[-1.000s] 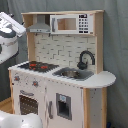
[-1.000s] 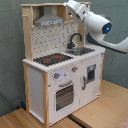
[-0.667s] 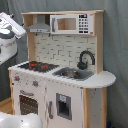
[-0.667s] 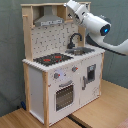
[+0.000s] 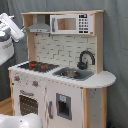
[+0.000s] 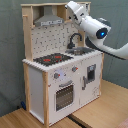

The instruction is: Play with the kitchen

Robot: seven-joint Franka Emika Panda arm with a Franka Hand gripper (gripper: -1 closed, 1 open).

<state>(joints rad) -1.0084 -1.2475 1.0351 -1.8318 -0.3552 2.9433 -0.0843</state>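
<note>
Arm [image 6: 92,25] shifted slightly; microwave [image 5: 72,23] visible only in first exterior view.

Soft even indoor light, faint shadows, mild overall blur

White arm [image 6: 92,26] in front of the kitchen [image 6: 62,75]

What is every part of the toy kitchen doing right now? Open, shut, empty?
oven door: shut
microwave: door shut
sink: contents unclear
hob: nothing on it
faucet: upright over the sink
robot arm: raised up by the kitchen's top shelf
</note>
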